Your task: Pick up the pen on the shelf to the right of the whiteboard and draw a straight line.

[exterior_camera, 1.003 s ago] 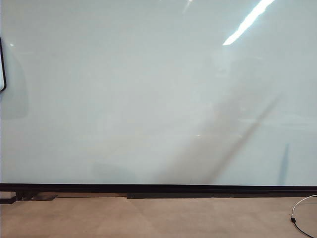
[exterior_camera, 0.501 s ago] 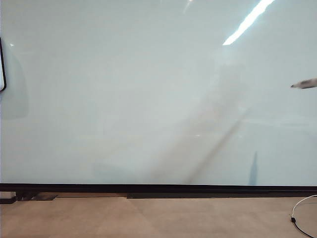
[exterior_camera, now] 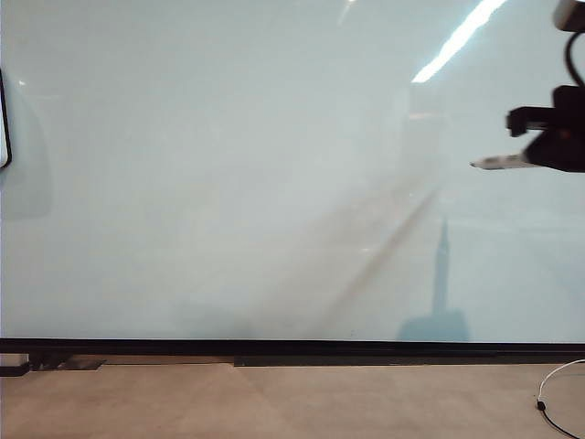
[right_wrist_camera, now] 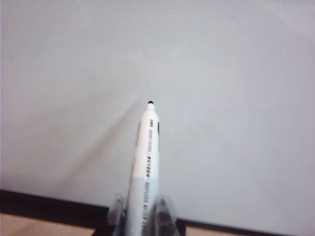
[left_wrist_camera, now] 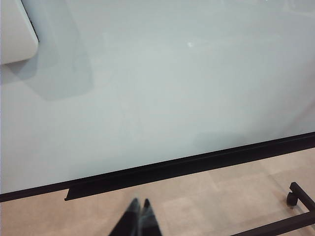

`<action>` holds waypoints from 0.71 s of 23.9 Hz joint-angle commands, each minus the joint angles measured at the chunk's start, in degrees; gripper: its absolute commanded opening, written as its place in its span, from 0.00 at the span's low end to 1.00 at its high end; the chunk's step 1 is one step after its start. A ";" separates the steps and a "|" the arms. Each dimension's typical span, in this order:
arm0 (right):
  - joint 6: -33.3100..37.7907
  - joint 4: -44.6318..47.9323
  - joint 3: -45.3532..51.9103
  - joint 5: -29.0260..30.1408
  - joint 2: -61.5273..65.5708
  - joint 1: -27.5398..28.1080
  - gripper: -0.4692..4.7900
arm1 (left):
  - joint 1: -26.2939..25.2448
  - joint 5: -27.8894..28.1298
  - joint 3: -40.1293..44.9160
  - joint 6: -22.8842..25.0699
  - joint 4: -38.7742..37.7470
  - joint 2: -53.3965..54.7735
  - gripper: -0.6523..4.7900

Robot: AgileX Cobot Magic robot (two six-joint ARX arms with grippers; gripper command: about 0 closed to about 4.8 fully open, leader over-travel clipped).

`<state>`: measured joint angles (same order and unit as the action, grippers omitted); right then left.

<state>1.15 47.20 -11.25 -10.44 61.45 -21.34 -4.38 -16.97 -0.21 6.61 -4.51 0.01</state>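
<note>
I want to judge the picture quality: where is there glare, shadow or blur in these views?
Exterior view: a bright ceiling-light streak glares on the whiteboard, and the right gripper with the pen casts a shadow low on it. Right wrist view: pen sharp, fingers blurred. Left wrist view: the left gripper, shut, is soft.

Pen [right_wrist_camera: 146, 162] — white barrel, dark print, black tip. Whiteboard [exterior_camera: 228, 183] — glossy pale grey-white, black bottom strip. Floor [exterior_camera: 274, 402] — tan.
</note>
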 commanded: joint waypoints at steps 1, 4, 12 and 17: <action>-1.22 5.35 -2.36 0.52 3.37 0.00 0.08 | -0.07 -0.24 -0.20 0.28 0.70 0.00 0.11; -1.70 6.05 -4.59 1.60 6.25 0.02 0.08 | -0.07 -0.24 -0.20 0.31 0.68 0.00 0.11; -1.62 7.26 -6.12 5.84 8.98 0.00 0.08 | -0.07 -0.24 -0.20 0.44 0.68 0.00 0.11; -1.68 6.56 -6.12 10.88 9.01 0.00 0.08 | -0.07 -0.24 -0.20 0.44 0.55 0.00 0.11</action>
<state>-0.49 53.08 -17.10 -1.37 70.61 -21.32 -4.40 -16.97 -0.21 6.83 -4.54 0.01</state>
